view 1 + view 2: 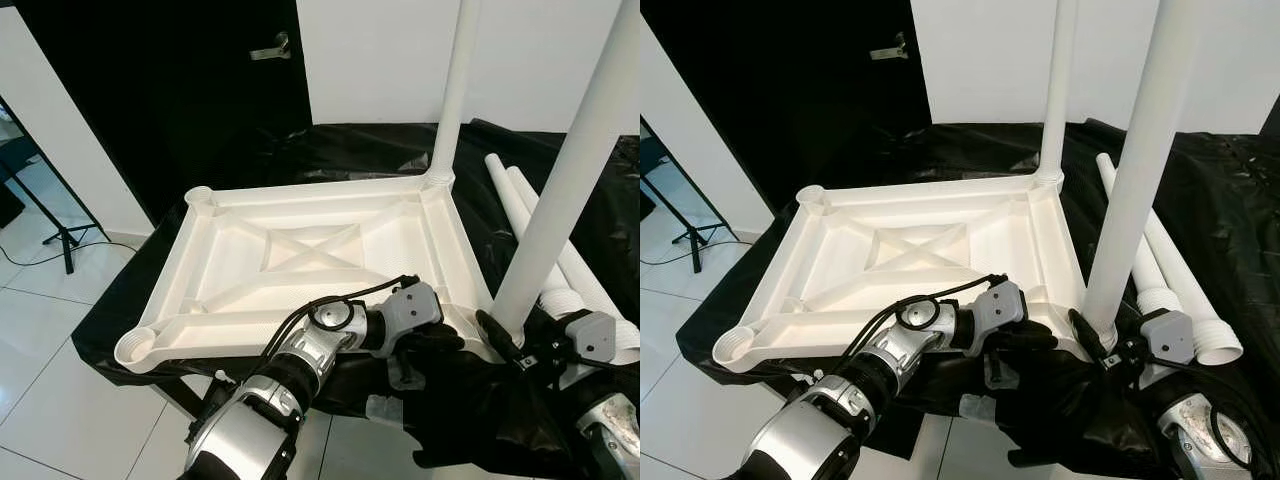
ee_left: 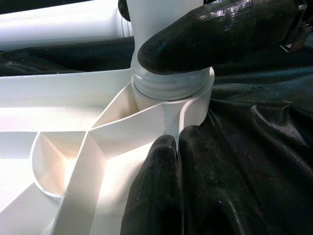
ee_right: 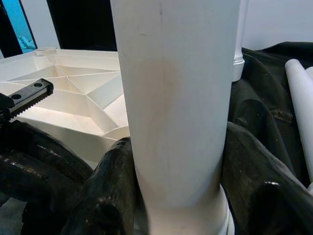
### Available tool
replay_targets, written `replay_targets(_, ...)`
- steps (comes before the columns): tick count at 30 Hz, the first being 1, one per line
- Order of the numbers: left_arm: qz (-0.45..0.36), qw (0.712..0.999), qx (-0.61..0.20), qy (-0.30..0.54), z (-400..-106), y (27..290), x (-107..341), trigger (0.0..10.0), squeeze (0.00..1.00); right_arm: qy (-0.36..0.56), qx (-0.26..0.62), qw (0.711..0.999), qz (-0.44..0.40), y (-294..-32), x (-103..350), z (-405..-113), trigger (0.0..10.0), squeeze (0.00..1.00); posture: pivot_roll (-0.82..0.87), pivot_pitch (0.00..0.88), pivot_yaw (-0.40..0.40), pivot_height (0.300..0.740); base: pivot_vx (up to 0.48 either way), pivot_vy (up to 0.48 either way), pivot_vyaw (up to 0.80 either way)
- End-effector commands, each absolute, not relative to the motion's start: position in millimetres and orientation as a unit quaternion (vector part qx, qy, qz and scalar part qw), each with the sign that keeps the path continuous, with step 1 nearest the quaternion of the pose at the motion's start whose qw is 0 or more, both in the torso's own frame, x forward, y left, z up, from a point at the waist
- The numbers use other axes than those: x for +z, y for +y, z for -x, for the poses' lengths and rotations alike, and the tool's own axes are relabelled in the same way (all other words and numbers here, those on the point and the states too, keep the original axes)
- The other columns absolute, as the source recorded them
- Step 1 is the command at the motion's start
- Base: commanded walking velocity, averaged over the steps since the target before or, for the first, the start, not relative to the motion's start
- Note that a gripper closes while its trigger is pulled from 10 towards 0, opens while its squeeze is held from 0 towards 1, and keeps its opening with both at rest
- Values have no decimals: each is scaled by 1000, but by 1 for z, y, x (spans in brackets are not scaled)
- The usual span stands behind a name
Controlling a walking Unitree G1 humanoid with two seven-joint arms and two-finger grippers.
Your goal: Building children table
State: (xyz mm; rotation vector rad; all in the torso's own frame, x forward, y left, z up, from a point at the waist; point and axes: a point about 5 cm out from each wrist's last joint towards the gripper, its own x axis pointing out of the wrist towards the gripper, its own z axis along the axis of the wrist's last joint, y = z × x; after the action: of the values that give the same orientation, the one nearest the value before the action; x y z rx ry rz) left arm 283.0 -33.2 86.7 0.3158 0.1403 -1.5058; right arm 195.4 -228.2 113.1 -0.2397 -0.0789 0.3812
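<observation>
Nearest the camera, the robot's silver left arm reaches across to the near right corner of the white ribbed plastic tabletop (image 1: pixel 300 255), which lies upside down on a desk draped in crinkled black cloth (image 1: pixel 380 150). The left pincer (image 1: pixel 432 338) sits at that corner socket, its black fingers (image 2: pixel 161 191) closed on either side of the tabletop's rim next to the socket, as the left wrist view shows; they hold the thin edge wall between them. Just beside it, the right pincer (image 1: pixel 500 335) is pinching the near white plastic tube leg (image 1: pixel 560 190) low down, a black finger (image 3: pixel 110 196) on each side of the tube, just above the threaded collar that sits in the corner socket. That leg stands upright, leaning slightly, and rises out of the top of the head views. Just to the right of it, two more loose white tube legs (image 1: pixel 1165 265) lie side by side on the black cloth, their ribbed ends toward the robot. Farther back, a second upright white leg (image 1: pixel 452 95) stands in the tabletop's far right corner socket. The two left corner sockets are open. Beyond the desk are a black door with a metal lever handle (image 1: pixel 272 46) and a white wall, and to the left a white tiled floor (image 1: pixel 40 330) with a black stand.
</observation>
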Motion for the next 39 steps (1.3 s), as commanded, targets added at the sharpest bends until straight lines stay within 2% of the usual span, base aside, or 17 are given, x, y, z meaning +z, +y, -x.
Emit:
replay_targets(1,-145,719,-648,206,-260,-12,28,10000,0,8,224,968,114,-219,96,-189,0,0,26,0,92,740,0,0,0)
replay_targets(4,-145,719,-648,206,-260,-12,28,10000,0,8,224,968,114,-219,96,-189,0,0,26,0,92,740,0,0,0)
replay_targets(7,-147,719,-648,205,-261,-11,28,10000,0,19,116,991,67,-209,87,-185,0,0,40,0,91,740,0,0,0)
replay_targets(10,-147,720,-647,205,-262,-10,29,10000,0,5,59,997,59,-202,86,-182,0,0,40,0,91,740,0,0,0)
replay_targets(14,-150,720,-646,205,-263,-8,29,10000,0,-16,12,997,68,-200,90,-182,0,0,44,0,94,740,0,0,0)
replay_targets(16,-153,720,-645,204,-264,-8,30,10000,0,-39,-82,992,84,-208,96,-181,0,0,37,0,98,740,0,0,0)
replay_targets(18,-154,720,-646,203,-264,-8,30,10000,0,-42,-124,987,89,-214,97,-180,0,0,37,0,98,740,0,0,0)
replay_targets(20,-153,719,-647,203,-263,-9,30,10000,0,-41,-132,988,74,-215,96,-181,0,0,31,0,98,740,0,0,0)
replay_targets(21,-153,718,-648,202,-263,-10,30,10000,0,-40,-133,988,63,-214,96,-181,10000,0,30,0,98,740,0,0,0)
replay_targets(23,-153,719,-648,200,-264,-12,32,10000,0,-43,-75,994,60,-204,98,-186,10000,0,22,0,101,740,0,0,0)
replay_targets(26,-153,718,-649,200,-264,-12,32,10000,0,-44,-55,995,64,-201,99,-186,10000,0,22,0,101,740,0,0,0)
replay_targets(27,-152,718,-649,199,-264,-13,32,10000,0,-47,-24,996,68,-198,100,-187,10000,1000,20,0,100,740,0,0,0)
replay_targets(30,-152,718,-649,199,-263,-14,32,10000,0,-50,8,996,76,-197,102,-189,10000,1000,18,0,99,740,0,0,0)
replay_targets(31,-151,718,-649,199,-263,-14,32,10000,0,-51,33,994,86,-200,105,-191,10000,894,17,0,97,740,0,0,0)
replay_targets(32,-151,718,-649,199,-263,-14,32,10000,0,-51,33,994,86,-200,105,-191,10000,894,17,0,97,740,0,0,0)
replay_targets(33,-151,718,-649,199,-263,-14,32,10000,0,-56,54,991,105,-207,109,-195,10000,0,17,0,95,740,0,0,0)
replay_targets(39,-149,720,-648,199,-263,-15,32,10000,0,-58,84,983,153,-226,118,-206,10000,0,20,0,93,740,0,0,0)
